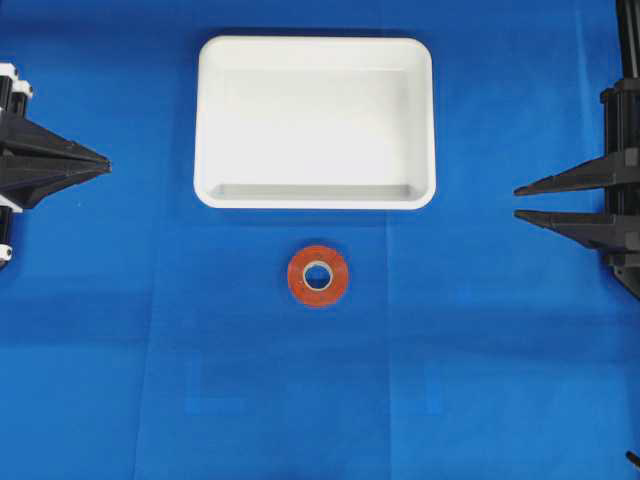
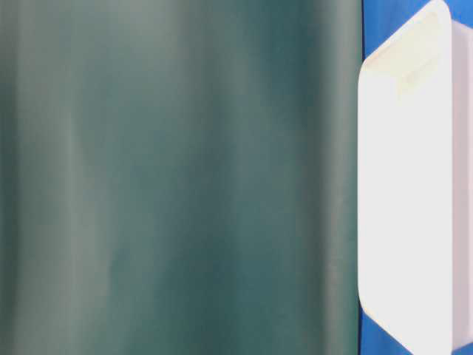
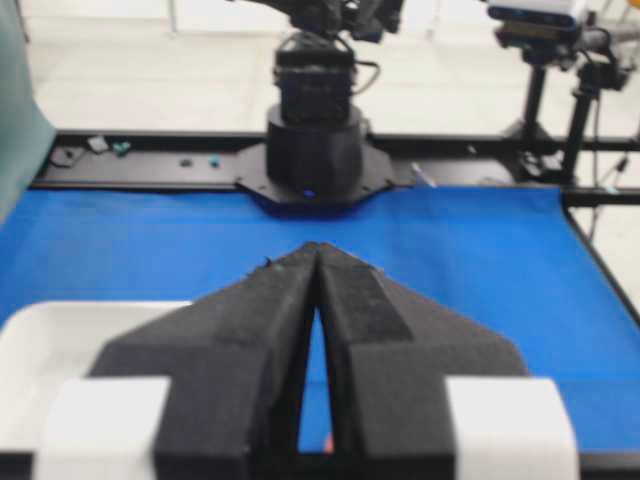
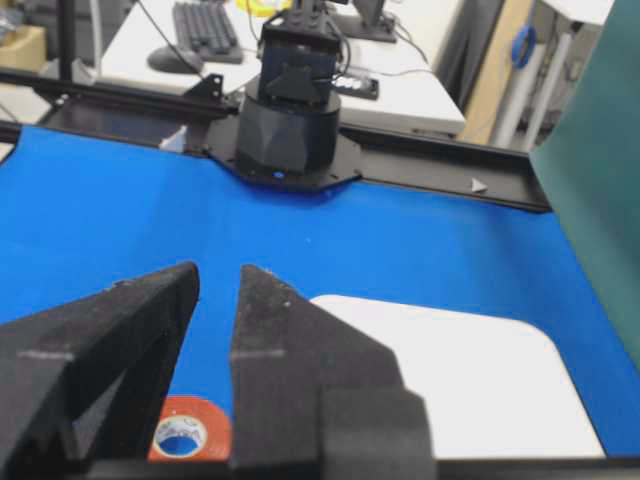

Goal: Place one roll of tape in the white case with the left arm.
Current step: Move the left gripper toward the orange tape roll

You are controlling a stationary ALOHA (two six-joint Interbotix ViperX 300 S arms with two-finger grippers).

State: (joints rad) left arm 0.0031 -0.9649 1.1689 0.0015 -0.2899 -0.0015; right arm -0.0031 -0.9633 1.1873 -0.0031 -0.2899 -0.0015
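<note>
Nearest you on the blue cloth lies the roll of tape, flat and alone, just in front of the white case, which sits farther back at the middle. Your left gripper waits at the left edge, well apart from both, its fingers pressed together at the tips. Your right gripper waits at the right edge with a gap between its fingers, holding nothing.
</note>
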